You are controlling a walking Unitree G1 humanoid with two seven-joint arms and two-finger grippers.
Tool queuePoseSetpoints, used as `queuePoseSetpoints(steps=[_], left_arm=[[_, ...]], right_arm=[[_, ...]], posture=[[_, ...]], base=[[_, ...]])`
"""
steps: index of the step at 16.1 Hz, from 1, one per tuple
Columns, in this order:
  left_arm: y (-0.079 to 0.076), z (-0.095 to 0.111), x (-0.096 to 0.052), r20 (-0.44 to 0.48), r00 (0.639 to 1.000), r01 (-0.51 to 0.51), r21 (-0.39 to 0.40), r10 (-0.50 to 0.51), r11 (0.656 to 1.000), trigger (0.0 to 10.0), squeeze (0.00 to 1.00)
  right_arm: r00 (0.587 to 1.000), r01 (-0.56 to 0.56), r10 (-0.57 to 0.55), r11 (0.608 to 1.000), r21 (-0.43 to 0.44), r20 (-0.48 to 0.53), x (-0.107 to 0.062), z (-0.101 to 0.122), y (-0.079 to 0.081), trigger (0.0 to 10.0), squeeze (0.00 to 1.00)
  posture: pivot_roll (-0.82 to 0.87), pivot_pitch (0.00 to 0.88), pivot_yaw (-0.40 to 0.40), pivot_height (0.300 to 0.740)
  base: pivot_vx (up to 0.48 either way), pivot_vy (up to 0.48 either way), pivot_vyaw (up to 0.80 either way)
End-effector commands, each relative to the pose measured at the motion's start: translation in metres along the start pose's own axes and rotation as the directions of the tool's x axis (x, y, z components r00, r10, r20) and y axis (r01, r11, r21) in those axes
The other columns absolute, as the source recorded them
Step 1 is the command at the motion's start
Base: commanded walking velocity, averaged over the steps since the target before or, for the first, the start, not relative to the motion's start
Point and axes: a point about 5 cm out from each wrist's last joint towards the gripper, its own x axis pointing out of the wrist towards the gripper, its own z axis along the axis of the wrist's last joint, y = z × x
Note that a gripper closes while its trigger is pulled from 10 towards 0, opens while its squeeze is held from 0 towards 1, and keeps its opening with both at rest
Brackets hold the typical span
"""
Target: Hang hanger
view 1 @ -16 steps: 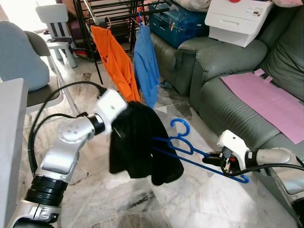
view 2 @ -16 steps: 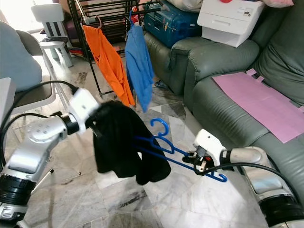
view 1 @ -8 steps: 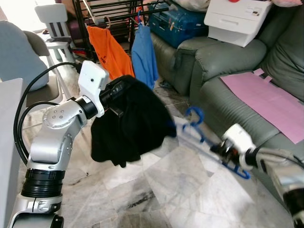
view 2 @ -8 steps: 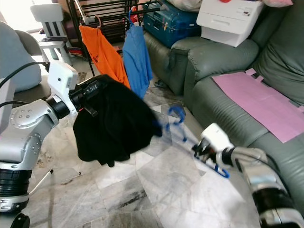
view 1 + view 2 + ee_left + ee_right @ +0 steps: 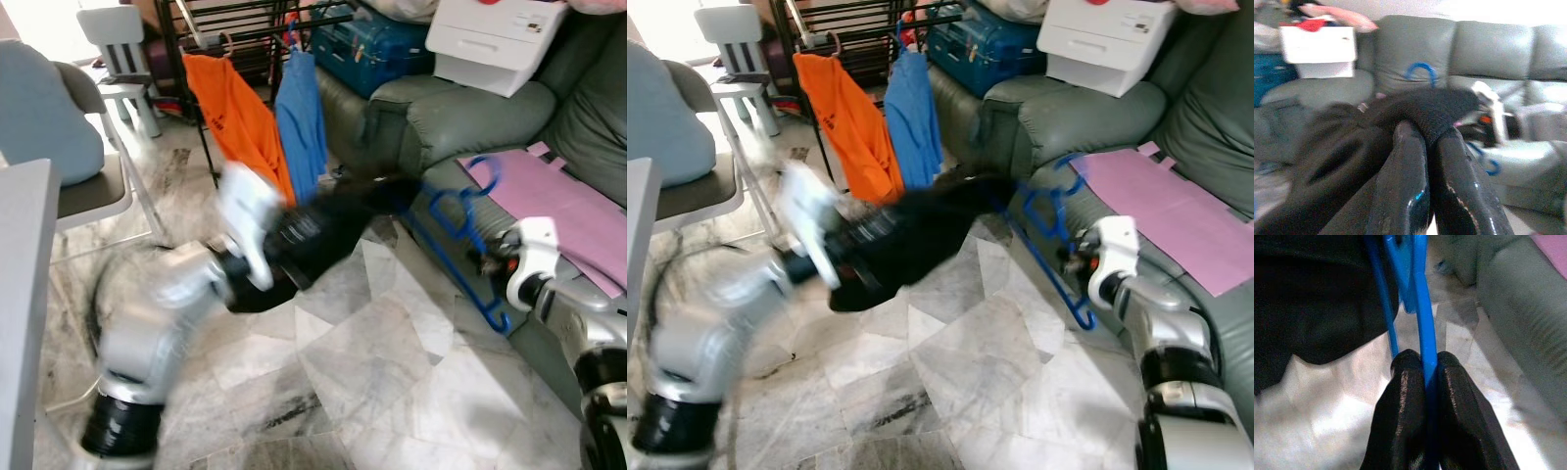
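Right wrist view shows the right gripper [image 5: 1425, 367] with its two black fingers pinched tight on a bar of the blue hanger [image 5: 1420, 308], held low in front of the green sofa [image 5: 460, 108]. Left gripper [image 5: 1431, 134], blurred, has its fingers closed on a black garment [image 5: 323, 230] stretched between it and the hanger. Behind, an orange shirt [image 5: 235, 117] and a blue shirt [image 5: 299, 113] hang on a black rack [image 5: 211, 24].

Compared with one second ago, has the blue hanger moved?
Yes. The blue hanger, pinched by the right gripper, has swung up and toward the grey sofa; its hook now overlaps the pink sheet.
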Motion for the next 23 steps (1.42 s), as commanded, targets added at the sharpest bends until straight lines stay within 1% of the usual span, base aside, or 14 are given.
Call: queuePoseSetpoints(steps=[1,3,6,8,10,11,12,13,14,15,17,19,20,23], left_arm=[[-0.025,-0.002,0.006,0.009,0.995,0.103,-0.008,-0.103,0.995,10.0,0.00],[-0.034,-0.025,0.006,-0.061,0.992,0.112,-0.029,-0.113,0.993,10.0,0.00],[-0.023,-0.045,0.005,-0.142,0.989,0.036,0.036,-0.031,0.999,10.0,0.00],[-0.025,-0.052,0.006,-0.157,0.987,0.023,0.040,-0.017,0.999,10.0,0.00],[-0.034,-0.060,0.006,-0.187,0.981,0.055,0.057,-0.043,0.997,10.0,0.00],[-0.036,-0.069,0.007,-0.212,0.976,0.068,0.095,-0.047,0.993,10.0,0.00],[-0.033,-0.076,0.008,-0.229,0.973,0.042,0.140,-0.009,0.989,10.0,0.00],[-0.032,-0.077,0.009,-0.231,0.973,0.034,0.147,0.001,0.989,10.0,0.00],[-0.033,-0.081,0.010,-0.239,0.971,0.040,0.159,-0.001,0.986,10.0,0.00],[-0.033,-0.082,0.009,-0.243,0.970,0.046,0.165,-0.005,0.985,10.0,0.00],[-0.028,-0.075,0.011,-0.167,0.984,-0.018,0.237,0.059,0.971,10.0,0.00],[-0.012,-0.060,0.015,-0.037,0.977,-0.182,0.349,0.208,0.919,10.0,0.00],[-0.009,-0.057,0.014,-0.019,0.973,-0.207,0.361,0.229,0.909,10.0,0.00],[0.011,-0.040,0.007,0.099,0.932,-0.354,0.461,0.349,0.814,10.0,0.00]], right_arm=[[0.992,0.084,-0.099,0.982,0.168,0.083,0.002,0.016,-0.006,10.0,0.00],[0.983,0.005,-0.051,0.967,0.255,0.175,0.015,0.040,0.020,10.0,0.00],[0.968,-0.116,0.046,0.955,0.273,0.247,0.027,0.060,0.060,10.0,0.00],[0.938,-0.113,-0.010,0.935,0.335,0.346,0.033,0.083,0.082,10.0,0.00],[0.916,-0.161,-0.034,0.882,0.443,0.399,0.035,0.101,0.094,10.0,0.00],[0.903,-0.249,0.035,0.854,0.458,0.427,0.035,0.110,0.113,10.0,0.00],[0.849,-0.424,0.173,0.785,0.451,0.499,0.031,0.122,0.144,10.0,0.00],[0.827,-0.478,0.221,0.762,0.437,0.518,0.029,0.125,0.152,10.0,0.00],[0.788,-0.485,0.309,0.844,0.228,0.532,0.023,0.124,0.167,10.0,0.00],[0.792,-0.454,0.305,0.873,0.176,0.528,0.023,0.123,0.168,10.0,0.00],[0.875,-0.287,0.222,0.953,0.092,0.429,0.033,0.104,0.155,10.0,0.00],[0.928,-0.190,0.086,0.947,0.261,0.363,0.036,0.094,0.134,10.0,0.00],[0.935,-0.173,0.070,0.945,0.276,0.347,0.037,0.091,0.130,10.0,0.00],[0.976,-0.088,0.009,0.932,0.352,0.219,0.041,0.063,0.109,10.0,0.00]], posture=[[-0.09,0.034,0.012,0.740],[-0.09,0.033,0.015,0.740],[-0.09,0.035,0.016,0.740],[-0.09,0.040,0.016,0.740],[-0.09,0.043,0.015,0.740],[-0.10,0.044,0.012,0.740],[-0.10,0.044,0.011,0.740],[-0.10,0.044,0.010,0.740],[-0.10,0.044,0.005,0.740],[-0.10,0.044,0.005,0.740],[-0.10,0.048,0.001,0.740],[-0.11,0.048,0.002,0.740],[-0.11,0.048,0.002,0.740],[-0.11,0.049,-0.001,0.740]], base=[[0.000,0.000,0.00],[0.000,0.000,0.00],[0.000,0.000,0.00],[0.000,0.000,0.00],[0.000,0.000,0.00],[0.000,0.000,0.00],[0.000,0.000,0.00],[0.000,0.000,0.00],[0.000,0.000,0.00],[0.000,0.000,0.00],[0.000,0.000,0.00],[0.000,0.000,0.00],[0.000,0.000,0.00],[0.000,0.000,0.00]])
